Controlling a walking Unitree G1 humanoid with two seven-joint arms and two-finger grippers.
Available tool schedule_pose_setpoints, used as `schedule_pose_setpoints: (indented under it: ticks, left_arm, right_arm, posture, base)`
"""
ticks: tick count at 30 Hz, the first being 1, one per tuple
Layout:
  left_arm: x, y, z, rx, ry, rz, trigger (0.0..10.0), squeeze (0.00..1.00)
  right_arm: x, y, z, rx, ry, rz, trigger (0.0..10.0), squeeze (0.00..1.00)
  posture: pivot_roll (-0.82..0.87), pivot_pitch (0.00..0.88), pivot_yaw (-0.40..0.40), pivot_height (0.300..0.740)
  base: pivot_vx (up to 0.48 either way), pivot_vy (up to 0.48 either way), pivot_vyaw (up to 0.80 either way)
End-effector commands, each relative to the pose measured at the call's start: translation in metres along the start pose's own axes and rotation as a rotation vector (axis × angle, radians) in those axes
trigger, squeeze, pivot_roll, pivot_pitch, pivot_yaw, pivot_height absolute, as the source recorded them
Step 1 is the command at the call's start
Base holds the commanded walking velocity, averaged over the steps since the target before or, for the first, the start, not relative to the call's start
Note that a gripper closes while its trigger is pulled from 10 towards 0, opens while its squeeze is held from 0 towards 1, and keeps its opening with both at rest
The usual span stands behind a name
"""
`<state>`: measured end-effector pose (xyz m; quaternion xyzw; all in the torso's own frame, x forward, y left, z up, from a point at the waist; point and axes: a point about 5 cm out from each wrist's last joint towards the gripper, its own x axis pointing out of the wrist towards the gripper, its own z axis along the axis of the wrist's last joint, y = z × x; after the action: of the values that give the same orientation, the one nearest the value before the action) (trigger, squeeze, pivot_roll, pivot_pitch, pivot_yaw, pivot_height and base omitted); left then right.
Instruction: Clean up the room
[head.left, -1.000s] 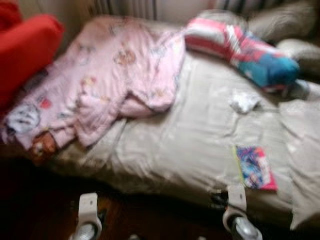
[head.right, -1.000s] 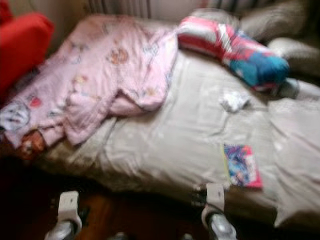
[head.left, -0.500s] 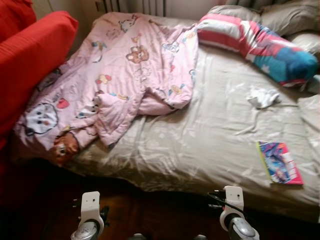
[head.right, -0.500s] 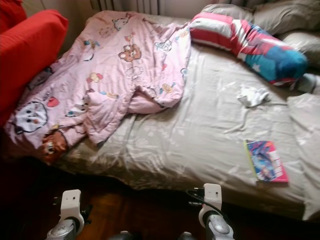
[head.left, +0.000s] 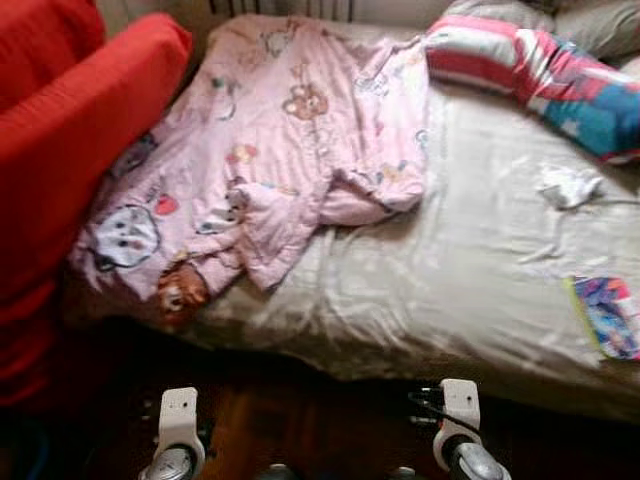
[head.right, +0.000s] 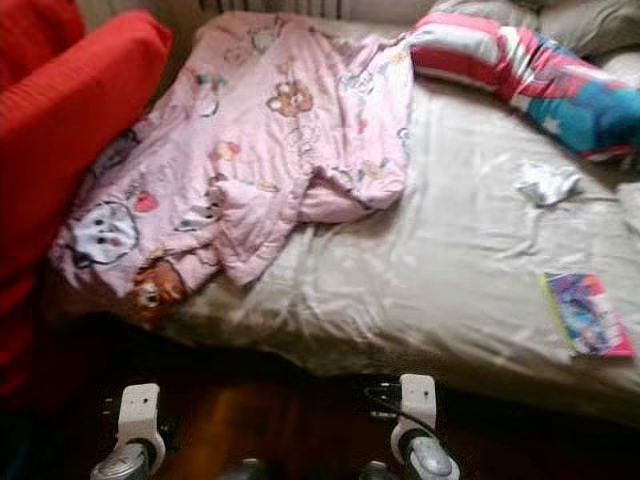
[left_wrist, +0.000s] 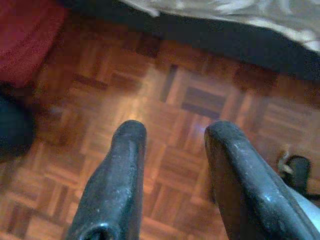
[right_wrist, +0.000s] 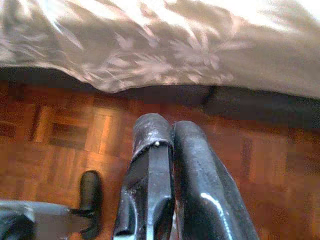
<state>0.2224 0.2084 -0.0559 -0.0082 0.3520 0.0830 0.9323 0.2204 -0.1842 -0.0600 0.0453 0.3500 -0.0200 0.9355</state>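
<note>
Unmade bed (head.left: 420, 300) with crumpled pink blanket (head.left: 290, 150) on its left, small book (head.left: 610, 318) near its right edge; left gripper (left_wrist: 172, 150) spread, right gripper (right_wrist: 170, 145) clenched, both low above the floor; step close before reaching

Head stereo pair: looks forward and down from the near side of the bed (head.left: 440, 300), mildly blurred. Both eyes share the pink blanket (head.left: 290, 150), red sofa (head.left: 70, 150) at left, striped pillow (head.right: 520, 70) far right and book (head.right: 588, 315) at right; right eye offset slightly. Left wrist camera: low, faces down along its fingers (left_wrist: 120, 185) at the parquet floor (left_wrist: 185, 95), bed edge beyond. Right wrist camera: low, along its fingers (right_wrist: 200, 185), close to the sheet's (right_wrist: 165, 40) overhang and the same floor.
</note>
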Motion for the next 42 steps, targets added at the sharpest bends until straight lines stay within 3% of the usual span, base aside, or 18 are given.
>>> schedule_pose_setpoints:
  ticks: [1, 11, 23, 37, 42]
  left_arm:
    - [-0.002, 0.004, -0.007, 0.003, 0.032, 0.005, 10.0, 0.00]
    - [-0.002, 0.004, -0.008, 0.005, 0.036, 0.006, 10.0, 0.00]
    - [-0.003, 0.004, -0.010, 0.011, 0.040, 0.003, 10.0, 0.00]
    - [-0.003, 0.006, -0.009, 0.015, 0.028, 0.007, 10.0, 0.00]
    - [-0.003, 0.004, -0.010, 0.009, 0.033, -0.004, 10.0, 0.00]
  right_arm:
    - [-0.003, -0.001, -0.009, 0.012, 0.023, -0.004, 10.0, 0.00]
    - [-0.005, -0.012, -0.011, 0.010, 0.023, -0.010, 10.0, 0.00]
    - [-0.005, -0.001, -0.015, 0.008, 0.027, 0.006, 10.0, 0.00]
    - [-0.002, 0.009, -0.010, -0.007, 0.022, 0.021, 10.0, 0.00]
    - [-0.001, 0.001, -0.004, -0.010, 0.012, 0.021, 10.0, 0.00]
  posture:
    - [-0.01, 0.222, 0.007, 0.740]
    - [-0.01, 0.217, 0.006, 0.740]
    - [-0.01, 0.208, 0.010, 0.740]
    - [-0.01, 0.194, 0.009, 0.740]
    - [0.00, 0.199, 0.007, 0.740]
  base:
    - [0.000, 0.412, 0.00]
    - [0.000, 0.410, 0.00]
    - [0.000, 0.366, 0.00]
    - [0.000, 0.000, 0.00]
    - [0.000, 0.000, 0.00]
